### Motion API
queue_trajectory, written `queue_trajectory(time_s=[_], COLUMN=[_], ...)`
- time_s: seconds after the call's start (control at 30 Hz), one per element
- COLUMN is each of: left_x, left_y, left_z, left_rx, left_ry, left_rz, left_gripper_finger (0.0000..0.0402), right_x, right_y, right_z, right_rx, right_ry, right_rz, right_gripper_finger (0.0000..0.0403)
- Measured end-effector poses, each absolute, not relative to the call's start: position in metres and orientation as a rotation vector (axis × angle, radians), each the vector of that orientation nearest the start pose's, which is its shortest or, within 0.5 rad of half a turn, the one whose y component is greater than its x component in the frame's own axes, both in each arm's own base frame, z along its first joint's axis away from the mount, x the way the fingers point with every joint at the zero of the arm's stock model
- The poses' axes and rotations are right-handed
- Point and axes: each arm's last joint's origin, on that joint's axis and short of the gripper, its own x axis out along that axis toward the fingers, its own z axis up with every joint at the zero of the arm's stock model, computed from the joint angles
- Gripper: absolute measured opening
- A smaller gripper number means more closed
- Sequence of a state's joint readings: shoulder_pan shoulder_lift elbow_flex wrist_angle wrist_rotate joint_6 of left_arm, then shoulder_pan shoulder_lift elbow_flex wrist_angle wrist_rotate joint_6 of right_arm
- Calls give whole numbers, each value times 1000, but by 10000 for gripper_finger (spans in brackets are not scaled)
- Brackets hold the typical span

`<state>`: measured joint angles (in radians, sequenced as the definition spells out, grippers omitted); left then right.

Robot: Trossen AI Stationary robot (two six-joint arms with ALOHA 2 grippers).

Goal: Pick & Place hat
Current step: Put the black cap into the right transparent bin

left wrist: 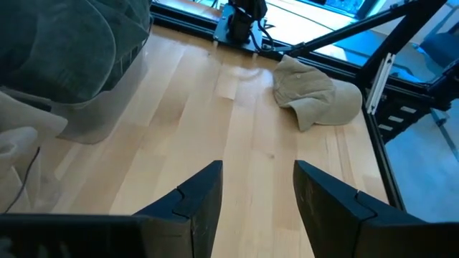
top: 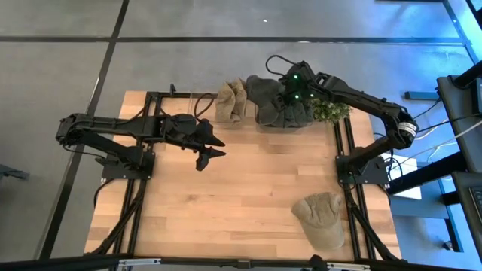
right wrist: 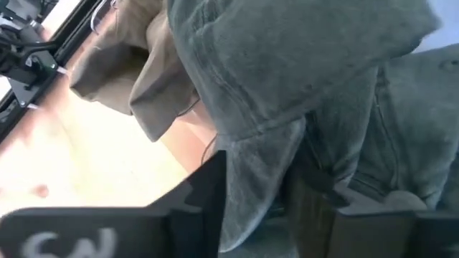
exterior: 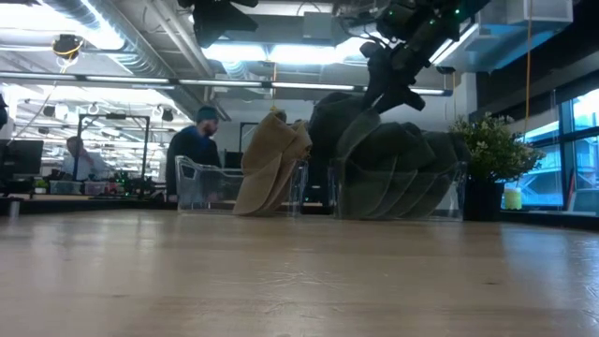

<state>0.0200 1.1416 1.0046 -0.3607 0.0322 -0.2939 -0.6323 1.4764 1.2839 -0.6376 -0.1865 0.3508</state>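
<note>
Grey hat [right wrist: 287, 86] fabric sits between the right gripper's [top: 295, 96] jaws, which pinch its brim at the stack in the clear bin [exterior: 398, 192] along the table's far edge. Tan hats [top: 230, 100] stand beside it. Left gripper [top: 212, 147] hovers mid-table, jaws apart. Another tan hat [top: 320, 217] lies near the front right.

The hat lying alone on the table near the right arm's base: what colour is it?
Tan or beige hat, plain with no visible pattern; shows best in the left wrist view.

Two dark jointed arms, black cables; green lights glow on right arm [top: 297, 83] wrist.
</note>
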Motion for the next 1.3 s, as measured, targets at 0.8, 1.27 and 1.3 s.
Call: queue_trajectory(time_s=[0.8, 1.27, 1.3], left_x=[246, 246, 246], left_y=[5, 4, 4], left_z=[323, 323, 323], left_rx=[-229, -227, -227], left_ry=[496, 497, 498], left_rz=[62, 57, 57], left_gripper_finger=[166, 164, 164], right_x=[300, 300, 298], right_y=[-113, -94, -93], right_z=[310, 225, 220], right_rx=[298, 361, 359], right_ry=[631, 401, 405], right_rz=[-820, -797, -800], right_gripper_finger=[17, 17, 17])
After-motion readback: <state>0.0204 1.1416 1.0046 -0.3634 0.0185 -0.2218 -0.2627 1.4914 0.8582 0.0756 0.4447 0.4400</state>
